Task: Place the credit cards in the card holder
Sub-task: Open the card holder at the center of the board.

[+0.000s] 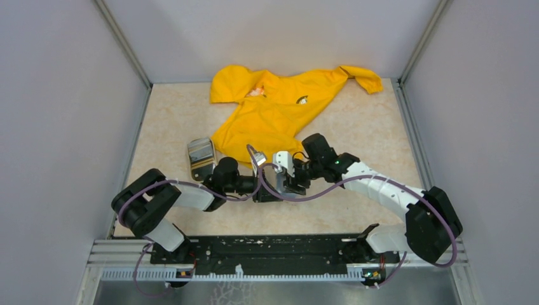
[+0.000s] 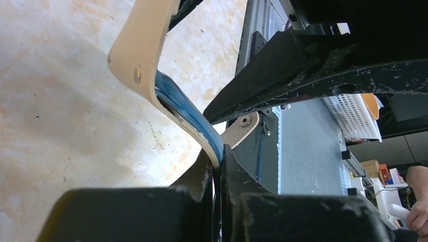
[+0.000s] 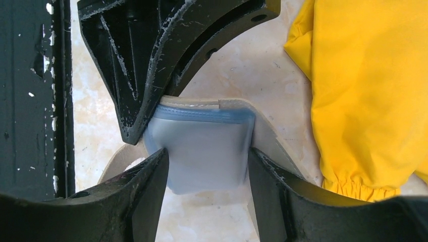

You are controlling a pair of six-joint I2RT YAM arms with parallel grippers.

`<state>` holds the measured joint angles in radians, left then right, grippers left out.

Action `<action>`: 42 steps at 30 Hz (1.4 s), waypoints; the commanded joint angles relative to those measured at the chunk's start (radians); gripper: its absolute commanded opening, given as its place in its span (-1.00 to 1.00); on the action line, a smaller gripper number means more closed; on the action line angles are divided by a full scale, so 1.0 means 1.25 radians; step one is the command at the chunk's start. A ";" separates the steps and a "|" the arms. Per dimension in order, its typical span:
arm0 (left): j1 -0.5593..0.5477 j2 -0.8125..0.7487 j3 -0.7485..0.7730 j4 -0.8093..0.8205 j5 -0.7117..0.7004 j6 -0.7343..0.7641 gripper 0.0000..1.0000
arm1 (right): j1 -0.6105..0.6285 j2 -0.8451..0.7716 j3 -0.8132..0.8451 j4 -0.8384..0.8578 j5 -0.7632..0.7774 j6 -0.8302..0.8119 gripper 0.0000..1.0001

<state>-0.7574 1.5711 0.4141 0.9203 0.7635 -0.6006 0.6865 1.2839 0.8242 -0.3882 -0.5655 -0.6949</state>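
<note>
so both arms are bunched up together mid-table, near side, and the card holder (image 2: 144, 45) is up off the table (image 1: 368, 133) between them. left gripper (image 2: 218, 166) is closed right down on one edge of it, basically no gap between the fingers, and from the left wrist cam you can see the tan flap curving up and away from the clamp with the little snap dot (image 2: 137, 74) on its face and the blue lining showing along the inner side. there's a second small tan tab with a snap (image 2: 246, 121) poking out behind it. right gripper (image 3: 207, 166) is spread about as wide as the holder's bluish clear pocket (image 3: 207, 146), and both side edges of that pocket sit against the inner faces of its fingers, so it's got it pinched across the width. the tan outer leather fans out behind the pocket, and the left gripper's black finger comes in from the top left onto the holder's upper corner. there's a shiny striped case with a tan rim lying flat on the table, left of the grippers and just beside the left arm's wrist, not in the holder. a yellow jacket thing (image 1: 279, 108) is spread out behind it all, toward the back wall
</note>
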 commanded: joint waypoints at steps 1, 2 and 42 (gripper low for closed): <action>-0.004 0.009 -0.002 0.070 0.036 -0.012 -1.00 | 0.007 0.007 0.010 0.022 -0.035 0.007 0.18; -0.004 0.009 -0.002 0.071 0.038 -0.011 -1.00 | 0.008 0.009 0.011 0.019 -0.048 0.005 0.19; -0.004 0.048 -0.016 0.028 0.009 0.062 -0.73 | -0.009 0.065 0.043 -0.034 -0.151 0.014 -0.68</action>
<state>-0.7574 1.6093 0.3813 0.9379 0.7856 -0.5564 0.6842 1.3449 0.8268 -0.4194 -0.6910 -0.6834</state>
